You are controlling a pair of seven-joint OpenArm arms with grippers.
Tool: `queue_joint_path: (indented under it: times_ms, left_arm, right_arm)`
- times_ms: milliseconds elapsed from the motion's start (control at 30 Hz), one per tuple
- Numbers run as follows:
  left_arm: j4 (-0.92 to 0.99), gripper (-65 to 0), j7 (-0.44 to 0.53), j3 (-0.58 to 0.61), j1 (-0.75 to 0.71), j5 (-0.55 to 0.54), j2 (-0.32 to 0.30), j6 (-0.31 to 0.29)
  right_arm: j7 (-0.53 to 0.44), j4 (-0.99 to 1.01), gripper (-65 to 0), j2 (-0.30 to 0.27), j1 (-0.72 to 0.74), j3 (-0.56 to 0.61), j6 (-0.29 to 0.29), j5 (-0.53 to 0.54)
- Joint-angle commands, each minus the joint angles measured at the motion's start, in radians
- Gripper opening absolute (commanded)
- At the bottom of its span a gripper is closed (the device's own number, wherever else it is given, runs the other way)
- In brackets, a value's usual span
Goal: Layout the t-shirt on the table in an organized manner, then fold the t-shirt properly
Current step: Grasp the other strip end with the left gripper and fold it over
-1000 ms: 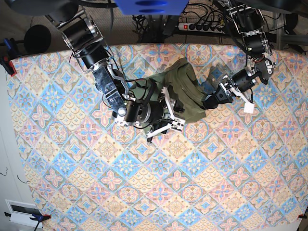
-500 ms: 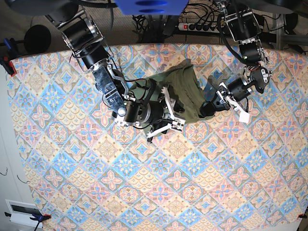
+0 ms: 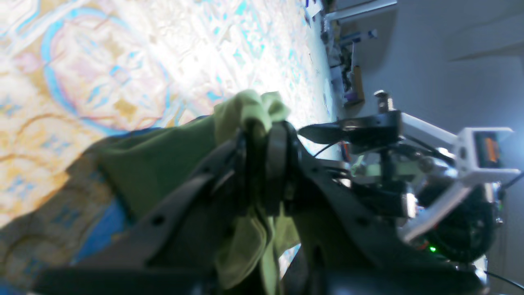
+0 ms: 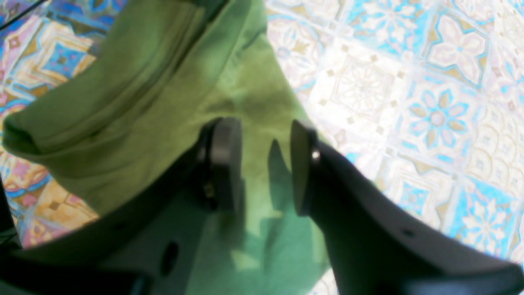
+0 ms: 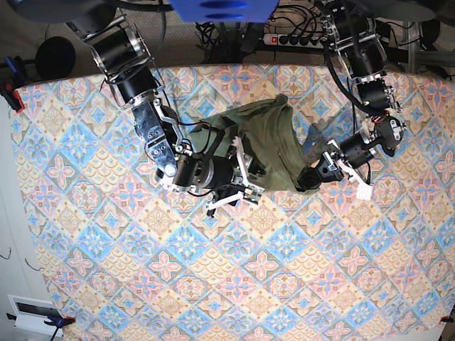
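Shirt (image 5: 266,145), bunched near the surface's (image 5: 213,284) far edge, looks soft, light and limp, so it will sag from any pinch; hems or shoulders seem best to hold. Left gripper (image 3: 262,141) is clamped on a fold at its edge. Right gripper (image 4: 262,164) hovers half-open over the cloth, holding nothing. Sleeves and collar are lost in wrinkles.

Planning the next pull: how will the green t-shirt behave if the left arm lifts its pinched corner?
The t-shirt will probably drape limply; it lies bunched and creased. The pinched edge bulges past the left gripper, so it looks thin and compressible. It probably drags across the table rather than sliding flat.
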State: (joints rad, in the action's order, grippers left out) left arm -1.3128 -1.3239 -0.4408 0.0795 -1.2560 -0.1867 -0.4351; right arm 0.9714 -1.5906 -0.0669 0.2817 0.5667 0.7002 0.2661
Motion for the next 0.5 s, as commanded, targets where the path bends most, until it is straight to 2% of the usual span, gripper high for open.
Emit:
queue_joint_path:
  times_ms: [0, 300, 367, 400, 467]
  left_arm:
    - [-0.006, -65.0, 0.033, -0.003, 0.015, -0.009, -0.015, -0.006]
    - [0.095, -65.0, 0.051, -0.003, 0.024, 0.175, -0.024, -0.006]
    - [0.106, -60.3, 0.051, -0.003, 0.026, 0.190, -0.024, -0.006]
    - [0.106, -56.0, 0.051, -0.003, 0.026, 0.192, -0.024, -0.006]
    - [0.098, -42.8, 0.050, -0.002, 0.026, 0.186, -0.026, -0.006]
  right_arm:
    - [-0.021, -0.021, -45.8, 0.003, 0.024, -0.004, -0.002, 0.012]
    - [-0.016, -0.020, -45.8, 0.003, 0.023, -0.003, -0.002, 0.012]
    - [-0.015, -0.020, -45.8, 0.003, 0.023, -0.003, -0.002, 0.012]
    - [-0.015, -0.020, -45.8, 0.003, 0.021, -0.003, -0.002, 0.012]
    - [-0.013, -0.015, -45.8, 0.003, 0.018, 0.000, -0.002, 0.012]
